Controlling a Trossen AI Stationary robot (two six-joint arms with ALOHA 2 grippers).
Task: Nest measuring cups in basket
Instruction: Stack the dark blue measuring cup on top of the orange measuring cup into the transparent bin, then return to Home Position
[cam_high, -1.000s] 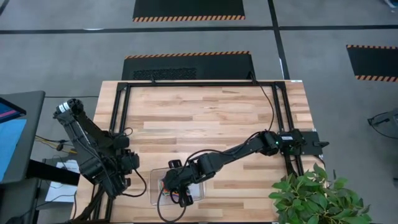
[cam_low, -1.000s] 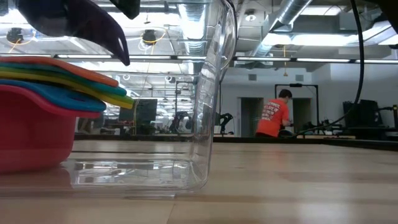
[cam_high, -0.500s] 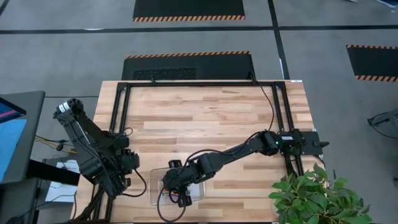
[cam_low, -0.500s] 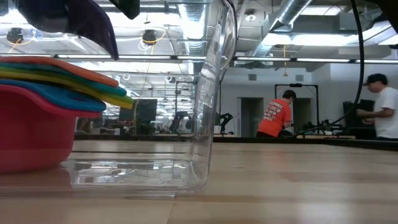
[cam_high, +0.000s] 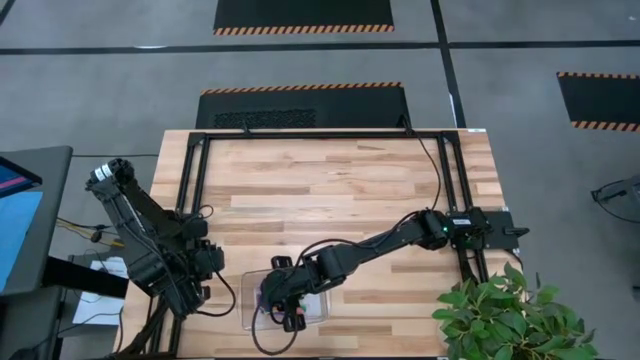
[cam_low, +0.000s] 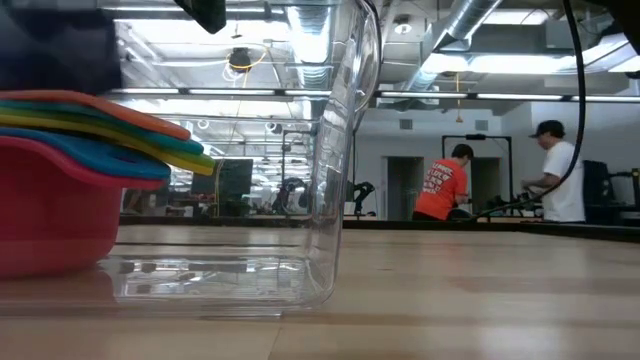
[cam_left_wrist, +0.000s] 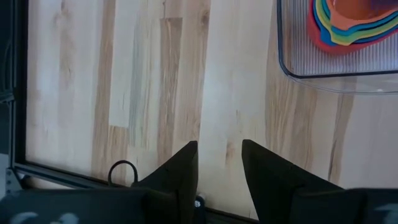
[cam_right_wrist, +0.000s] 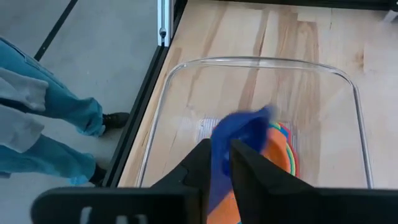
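Dark blue plastic fills the gap between my right tool's (cam_right_wrist: 217, 165) fingers: they have just let go of the dark blue measuring cup (cam_right_wrist: 239, 140), still just above the nested stack (cam_right_wrist: 283, 149) inside the clear basket (cam_right_wrist: 261, 61).

Over the last second my right tool has stayed almost still. A second ago the cup's dark curved shape hung clearly above the stack; now only a dark blur sits at the upper left corner, close over the cups. I judge this as the last cup falling into the nest, just released.

From the low view, nearest the camera, the red cup (cam_low: 50, 215) sits at the bottom of the stack with light blue, green, yellow and orange rims (cam_low: 130, 125) layered above it, all inside the basket wall (cam_low: 345, 150). That view shows the dark blue cup as a blur; the right wrist view shows it falling from my open fingers.

My left tool (cam_left_wrist: 217, 165) waits over bare desk (cam_left_wrist: 143, 81) beside the basket, fingers slightly apart and empty. Its camera shows the stack from outside the basket corner (cam_left_wrist: 298, 68).

From above, my right arm covers most of the basket (cam_high: 250, 305) near the desk's front edge.

Far behind, two people stand in the room.
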